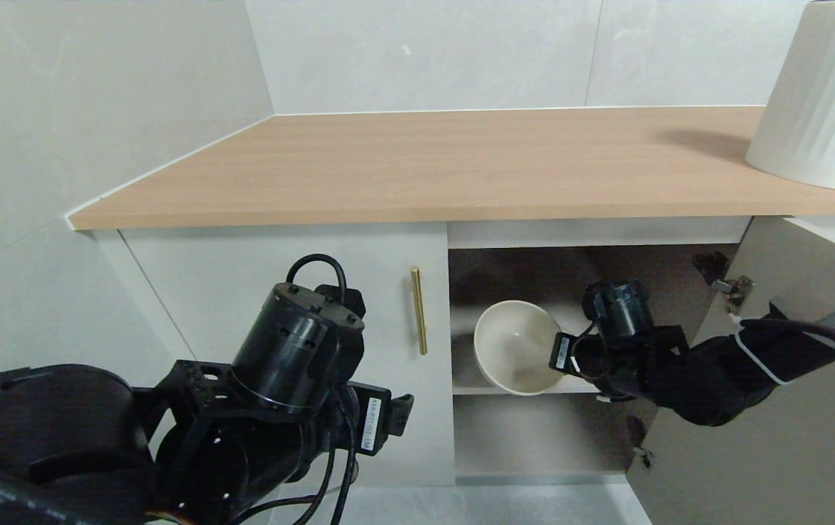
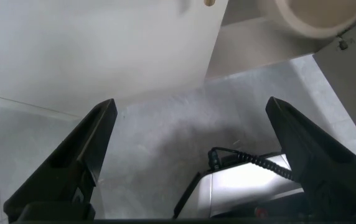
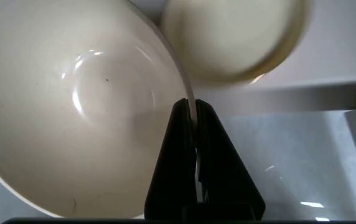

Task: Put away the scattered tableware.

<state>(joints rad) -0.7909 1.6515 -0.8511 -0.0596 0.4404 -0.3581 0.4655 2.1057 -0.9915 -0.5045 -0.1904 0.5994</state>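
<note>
The cream bowl [image 1: 515, 348] is judged best levelled and lowered until borne by the shelf [image 1: 470, 385] of the open cabinet [image 1: 592, 233] before release, clear of the second bowl [image 3: 234, 37] just beyond. It is held tipped just above that shelf, its right rim pinched tight by the right gripper [image 3: 195, 134]. The left gripper [image 2: 192, 109] is spread wide and empty, low at the left.

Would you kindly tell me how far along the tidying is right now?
Done: the cabinet door stands open. In hand: the right gripper pinches a cream bowl by its rim at the shelf front edge. Remaining: setting it down, releasing, and probably closing the door. The left gripper hangs open, empty.
</note>
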